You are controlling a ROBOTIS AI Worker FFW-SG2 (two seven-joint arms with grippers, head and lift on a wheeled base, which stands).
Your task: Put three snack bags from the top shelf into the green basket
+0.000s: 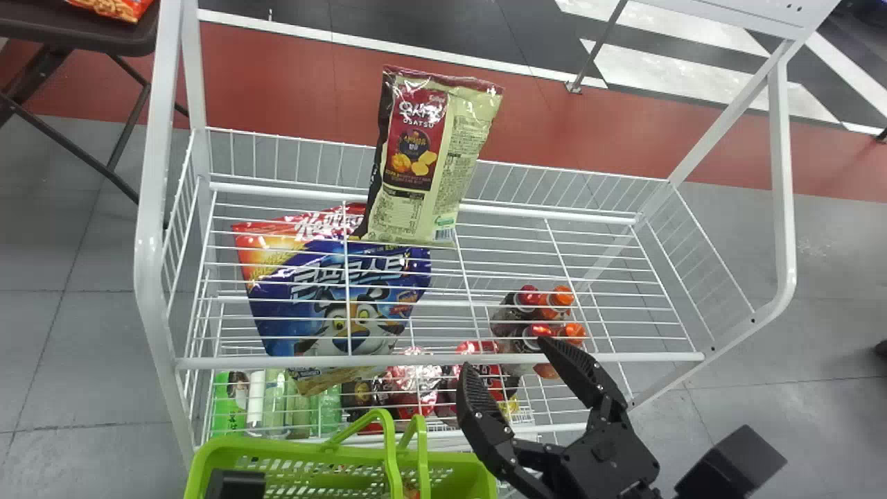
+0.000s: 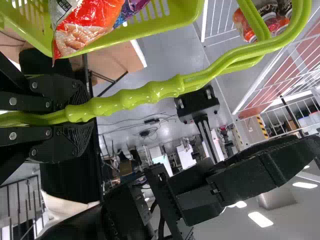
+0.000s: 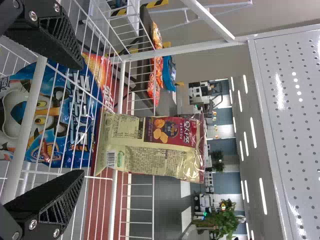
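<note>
In the head view my right gripper (image 1: 508, 357) stands open at the shelf's front edge, nothing between its fingers. One cream and maroon snack bag (image 1: 436, 166) stands upright at the back of the top shelf (image 1: 554, 242), ahead of that gripper. The right wrist view has the same bag (image 3: 150, 145) beyond my open right gripper (image 3: 80, 120). A black part of my left gripper (image 1: 235, 485) shows over the green basket (image 1: 277, 454). In the left wrist view my left gripper (image 2: 82, 114) is shut on the basket handle (image 2: 150, 93); a red-orange bag (image 2: 90, 25) and a purple bag (image 2: 131, 9) lie in the basket.
White posts (image 1: 149, 208) and wire sides frame the shelf. Below its wires are large cereal bags (image 1: 332, 298), bottles (image 1: 533, 333) and red packs (image 1: 416, 384). A dark table (image 1: 83, 31) with a bag stands at the back left.
</note>
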